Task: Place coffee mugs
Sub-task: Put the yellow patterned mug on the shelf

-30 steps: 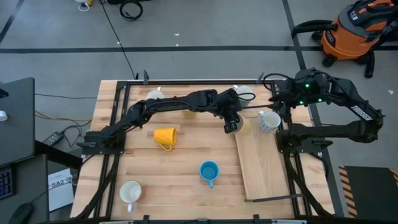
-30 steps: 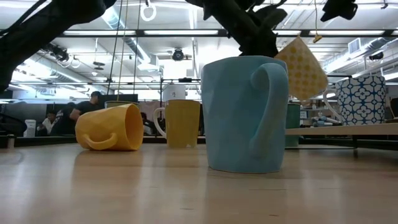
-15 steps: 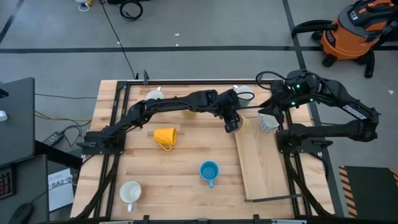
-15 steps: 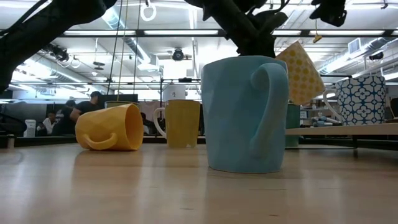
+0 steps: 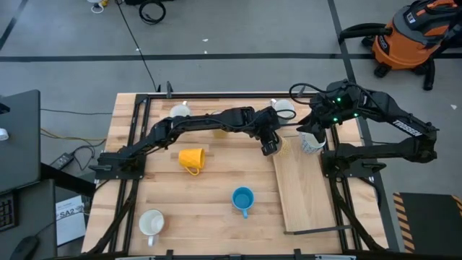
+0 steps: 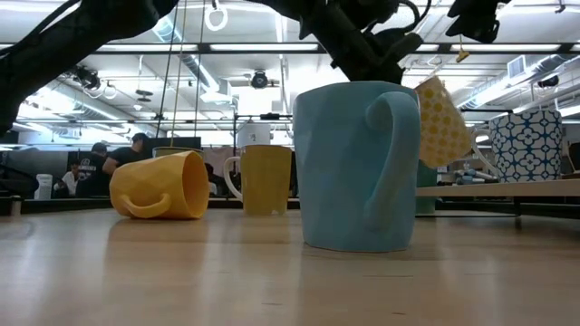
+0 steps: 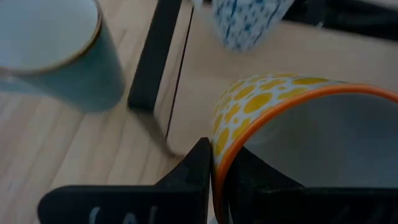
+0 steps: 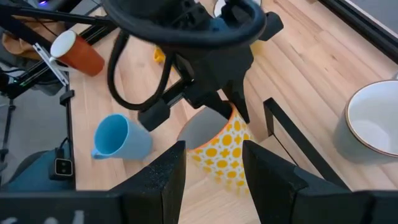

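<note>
High view: I count my left gripper (image 5: 271, 146) reaching across to the far end of the wooden board (image 5: 303, 195), clamped on the rim of a yellow-dotted mug (image 5: 282, 146). My right gripper (image 5: 315, 124) hovers over a blue-patterned mug (image 5: 312, 141) on the board's far end, jaws spread, gripping nothing. A yellow mug (image 5: 191, 158) lies on its side mid-table, a blue mug (image 5: 242, 198) stands nearer, a white mug (image 5: 151, 223) near the front left.

Low view: I see the blue mug upright in front, the yellow mug tipped over behind it, the dotted mug (image 6: 441, 122) tilted in the air.

Left wrist view: my fingers (image 7: 194, 171) pinch the dotted mug's orange rim; a teal mug (image 7: 53, 53) stands beside the board.

Right wrist view: my fingers (image 8: 165, 177) stand apart above the dotted mug.
</note>
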Robot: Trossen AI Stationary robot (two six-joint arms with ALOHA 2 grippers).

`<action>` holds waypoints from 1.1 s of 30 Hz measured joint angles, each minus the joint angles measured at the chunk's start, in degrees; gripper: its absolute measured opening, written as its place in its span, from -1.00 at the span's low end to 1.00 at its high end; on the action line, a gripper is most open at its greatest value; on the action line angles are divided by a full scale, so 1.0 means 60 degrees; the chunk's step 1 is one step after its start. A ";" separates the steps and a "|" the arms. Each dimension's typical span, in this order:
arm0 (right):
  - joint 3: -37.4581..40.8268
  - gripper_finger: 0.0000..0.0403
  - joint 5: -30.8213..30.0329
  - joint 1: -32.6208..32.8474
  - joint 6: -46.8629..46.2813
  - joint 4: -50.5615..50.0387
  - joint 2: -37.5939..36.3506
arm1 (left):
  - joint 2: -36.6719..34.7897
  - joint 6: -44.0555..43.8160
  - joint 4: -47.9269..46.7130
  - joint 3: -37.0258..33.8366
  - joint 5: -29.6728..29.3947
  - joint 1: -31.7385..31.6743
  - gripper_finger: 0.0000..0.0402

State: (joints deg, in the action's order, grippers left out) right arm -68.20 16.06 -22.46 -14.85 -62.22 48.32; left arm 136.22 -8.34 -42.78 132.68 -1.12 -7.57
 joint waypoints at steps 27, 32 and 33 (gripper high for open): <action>0.0000 -0.19 -0.0089 0.0000 0.0004 -0.0072 0.0010 | 0.0269 -0.0259 0.0045 0.0004 -0.0700 0.0029 -0.82; 0.0000 -0.19 -0.0089 0.0000 0.0004 -0.0075 0.0010 | 0.0364 -0.0256 -0.0039 0.0015 -0.0701 0.0072 -0.82; 0.0000 -0.19 -0.0089 0.0000 0.0002 -0.0075 0.0010 | 0.0402 -0.0257 -0.0068 0.0014 -0.0706 0.0076 -0.82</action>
State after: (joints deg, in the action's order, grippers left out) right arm -68.20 15.53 -22.46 -14.84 -62.67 48.38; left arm 138.64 -9.88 -43.18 132.77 -5.36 -7.11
